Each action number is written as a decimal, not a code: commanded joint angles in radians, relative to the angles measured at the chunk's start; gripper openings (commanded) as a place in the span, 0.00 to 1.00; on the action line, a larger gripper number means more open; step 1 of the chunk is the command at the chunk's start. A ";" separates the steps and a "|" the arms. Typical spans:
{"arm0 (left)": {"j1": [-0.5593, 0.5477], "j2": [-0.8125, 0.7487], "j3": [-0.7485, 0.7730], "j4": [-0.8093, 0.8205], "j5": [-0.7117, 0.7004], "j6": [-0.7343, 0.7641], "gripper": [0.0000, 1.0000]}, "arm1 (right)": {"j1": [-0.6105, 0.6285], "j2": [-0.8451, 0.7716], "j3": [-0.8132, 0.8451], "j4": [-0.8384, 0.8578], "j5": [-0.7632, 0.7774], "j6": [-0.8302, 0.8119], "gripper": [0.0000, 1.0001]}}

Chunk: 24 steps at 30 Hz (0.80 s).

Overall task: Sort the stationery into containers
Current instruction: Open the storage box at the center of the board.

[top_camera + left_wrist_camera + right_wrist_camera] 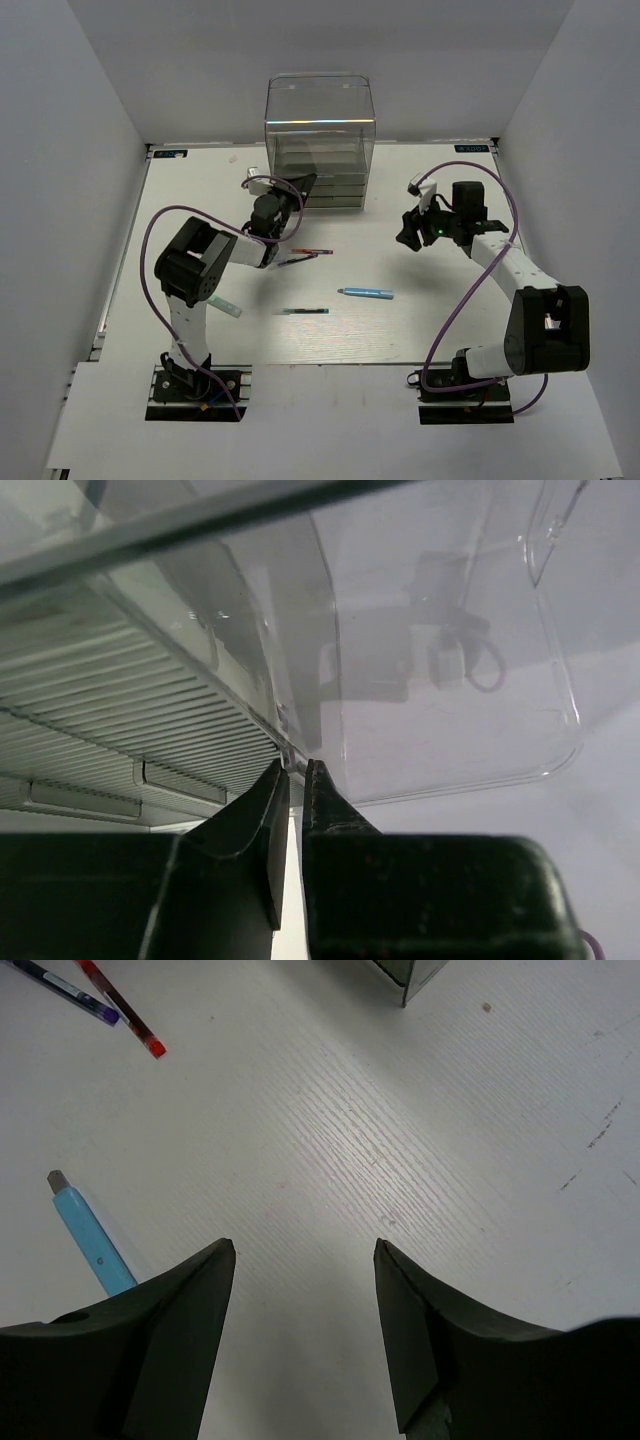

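Observation:
The containers, a tall clear box of stacked drawers [320, 140], stand at the back of the table. My left gripper [299, 189] is at the box's lower left front. In the left wrist view my left gripper [296, 768] has its jaws pinched together on a thin clear drawer edge [283, 742]. My right gripper [412, 238] hovers open and empty [305, 1250] over bare table. Stationery lies loose: a light blue marker [365, 293] [92, 1240], a red pen [312, 251] [122, 1008], a dark blue pen [298, 261] [70, 988], a dark green pen [305, 311] and a pale green stick [228, 307].
White walls close in the table [420, 330] on three sides. The box's clear front panel [450, 660] fills the left wrist view. A corner of the box [405, 975] shows at the top of the right wrist view. Purple cables loop over both arms.

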 commanded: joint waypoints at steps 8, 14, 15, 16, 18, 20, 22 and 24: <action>-0.007 -0.140 -0.096 0.088 0.035 0.039 0.00 | 0.023 -0.020 0.018 -0.023 -0.071 -0.096 0.66; -0.016 -0.176 -0.105 0.079 0.064 0.039 0.00 | 0.060 -0.018 0.003 -0.049 -0.120 -0.217 0.69; -0.016 -0.188 -0.105 0.079 0.073 0.039 0.00 | 0.064 -0.018 0.003 -0.053 -0.117 -0.229 0.69; -0.016 -0.188 -0.105 0.079 0.073 0.039 0.00 | 0.071 -0.017 0.000 -0.058 -0.120 -0.263 0.70; -0.016 -0.208 -0.105 0.079 0.073 0.039 0.00 | 0.094 -0.011 -0.002 -0.089 -0.120 -0.295 0.70; -0.016 -0.220 -0.114 0.079 0.073 0.039 0.00 | 0.124 -0.004 -0.011 -0.116 -0.117 -0.345 0.72; -0.016 -0.231 -0.114 0.070 0.073 0.039 0.00 | 0.147 0.000 -0.043 -0.112 -0.102 -0.371 0.72; -0.016 -0.240 -0.114 0.061 0.073 0.048 0.00 | 0.181 0.009 -0.080 -0.089 -0.056 -0.381 0.73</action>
